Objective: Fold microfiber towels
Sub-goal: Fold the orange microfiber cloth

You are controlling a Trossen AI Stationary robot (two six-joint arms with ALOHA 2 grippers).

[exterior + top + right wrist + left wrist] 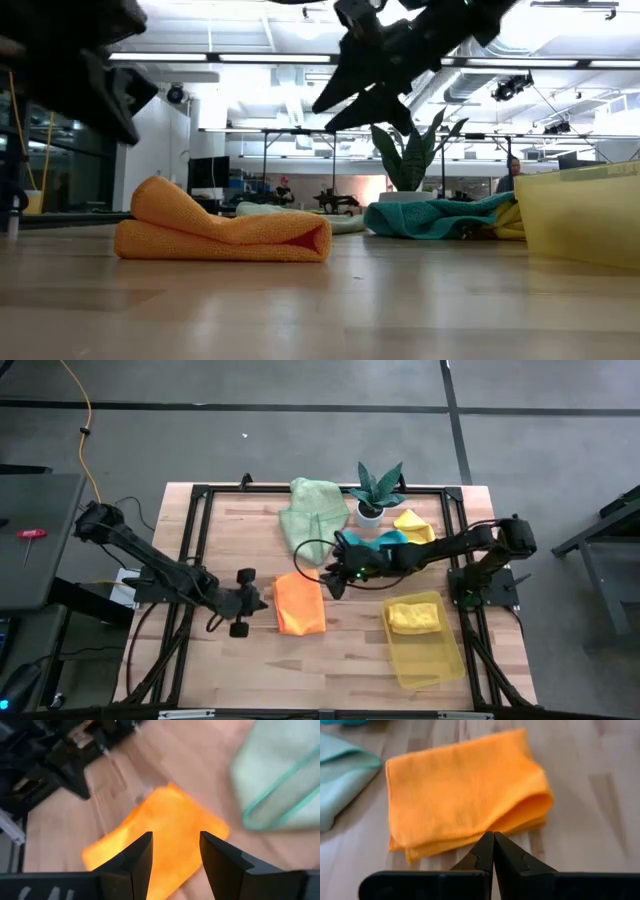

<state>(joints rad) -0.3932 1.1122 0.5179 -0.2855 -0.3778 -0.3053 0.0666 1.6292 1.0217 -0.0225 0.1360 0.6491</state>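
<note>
Beside the orange towel (299, 603), which lies folded in the middle of the desk (250, 660), the left tool (493, 851) is closed and empty, and the right tool (175, 855) hangs open above it, so a gentle, even pinch should work best.

At frame centre in your high view lies a folded towel (300, 603); the left gripper (252, 603) sits just left, the right gripper (335, 582) upper right, a tray (430, 655) lower right holding another towel (414, 617).
</note>
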